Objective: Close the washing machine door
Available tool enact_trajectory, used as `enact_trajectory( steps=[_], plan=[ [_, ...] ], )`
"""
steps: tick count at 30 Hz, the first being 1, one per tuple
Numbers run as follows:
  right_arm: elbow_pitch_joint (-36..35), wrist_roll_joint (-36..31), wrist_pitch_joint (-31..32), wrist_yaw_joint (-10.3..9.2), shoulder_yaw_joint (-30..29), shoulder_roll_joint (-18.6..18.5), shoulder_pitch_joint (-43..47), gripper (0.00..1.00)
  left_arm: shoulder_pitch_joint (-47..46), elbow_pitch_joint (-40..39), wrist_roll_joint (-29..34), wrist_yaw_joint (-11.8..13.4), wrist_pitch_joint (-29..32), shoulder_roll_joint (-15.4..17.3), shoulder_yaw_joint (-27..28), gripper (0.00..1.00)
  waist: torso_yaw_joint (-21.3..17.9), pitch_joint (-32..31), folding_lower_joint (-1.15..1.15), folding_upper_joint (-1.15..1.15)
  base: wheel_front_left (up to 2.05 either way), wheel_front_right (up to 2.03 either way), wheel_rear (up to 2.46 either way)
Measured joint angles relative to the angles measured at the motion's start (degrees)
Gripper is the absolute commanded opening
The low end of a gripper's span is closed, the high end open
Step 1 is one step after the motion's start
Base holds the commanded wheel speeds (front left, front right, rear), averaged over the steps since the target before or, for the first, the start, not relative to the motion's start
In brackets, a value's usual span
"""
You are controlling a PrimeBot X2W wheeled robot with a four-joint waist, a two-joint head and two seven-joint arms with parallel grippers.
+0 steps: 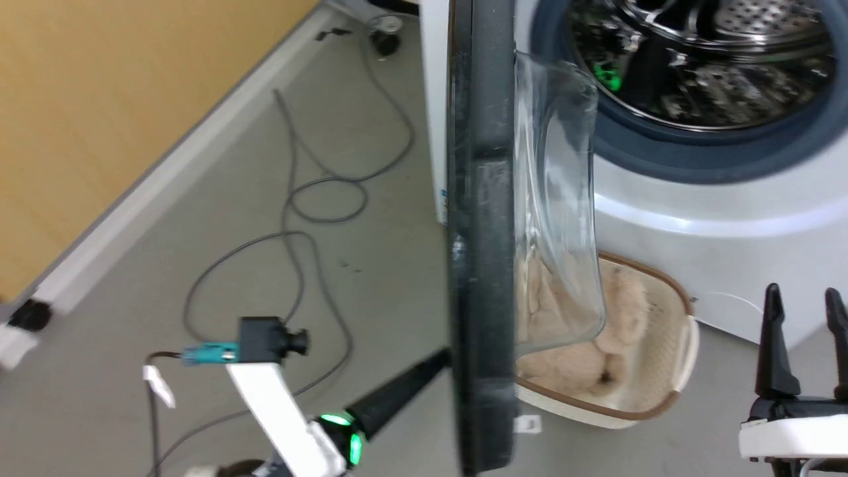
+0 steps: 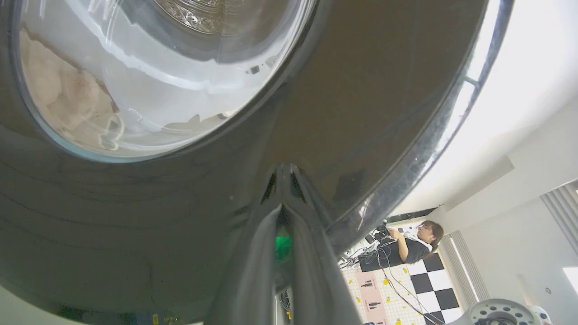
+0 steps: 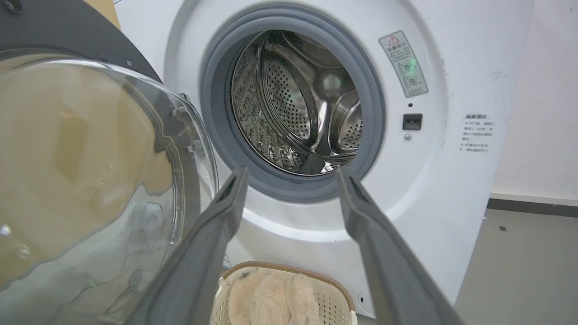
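The task is barely begun: the washing machine door [image 1: 482, 265] stands wide open, swung out roughly square to the front of the washing machine [image 1: 695, 218], with the steel drum [image 3: 298, 108] fully exposed. The left gripper [image 2: 284, 174], fingers pressed together, sets its tips against the door's black outer face, just inside the rim (a fair place to push from, I judge). The whole swing to the latch is left. Past the door from that gripper, the way to the port looks free. A basket [image 1: 686, 331] of pale fluffy fabric sits low under the glass bowl, seemingly below the sweep. The right gripper [image 1: 801, 295], fingers spread and empty, faces the port and ought to be clear of the door's arc.
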Motion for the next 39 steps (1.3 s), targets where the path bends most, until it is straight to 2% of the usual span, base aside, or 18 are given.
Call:
enact_trajectory(
  steps=[9, 14, 16, 22, 28, 32, 37, 38, 39],
  plan=[
    [0.58, 0.43, 0.0, 0.0, 0.96, 0.1, -0.42, 1.0, -2.54, 5.55, 0.92, 0.0, -8.33, -0.1, -12.02, 0.0, -7.68, -0.43, 0.0, 0.0, 0.0, 0.0, 0.0],
    [0.86, 0.57, 0.0, 0.0, 0.75, 0.09, -0.49, 1.0, -6.44, 11.47, 0.42, 0.0, -15.96, -0.22, -17.6, 0.0, -12.3, -0.59, 0.0, 0.0, 0.0, 0.0, 0.0],
    [1.08, 0.99, 0.0, 0.0, 1.09, 0.09, -0.51, 1.0, -8.83, 15.84, 0.03, 0.0, -21.16, -0.21, -20.62, 0.0, -14.57, -0.61, 0.0, 0.0, 0.0, 0.0, 0.0],
    [1.76, 1.85, 0.0, 0.0, 2.19, 0.09, -0.56, 1.0, -11.72, 22.72, -1.22, 0.0, -29.32, -0.19, -25.97, 0.0, -18.01, -0.83, 0.0, 0.0, 0.0, 0.0, 0.0],
    [2.22, 2.98, 0.0, 0.0, 2.14, 0.1, -0.49, 1.0, -12.2, 22.32, -0.23, 0.0, -33.26, 0.58, -27.67, 0.0, -19.24, -1.79, 0.0, 0.0, 0.0, 0.0, 0.0],
    [2.25, 3.77, 0.0, 0.0, 1.65, 0.09, -0.4, 1.0, -12.49, 20.7, 4.63, 0.0, -39.86, 4.48, -28.48, 0.0, -19.42, -3.0, 0.0, 0.0, 0.0, 0.0, 0.0],
    [0.3, 3.55, -0.01, 0.0, 0.7, 0.09, -0.44, 1.0, -15.13, 22.02, 15.83, -0.01, -53.28, 9.68, -28.7, 0.0, -19.05, -4.42, 0.0, 0.0, 0.0, 0.0, 0.0],
    [-0.19, 3.35, 0.0, 0.0, 0.59, 0.1, -0.44, 1.0, -15.73, 23.85, 18.72, 0.31, -54.89, 10.55, -28.17, 0.0, -18.93, -4.71, 0.0, 0.0, 0.0, 0.0, 0.0],
    [-0.78, 3.33, -0.01, 0.0, 0.38, 0.1, -0.46, 1.0, -16.05, 25.43, 21.98, 2.34, -56.17, 11.13, -26.86, 0.0, -18.76, -5.01, 0.0, 0.0, 0.0, 0.0, 0.0]
  ],
)
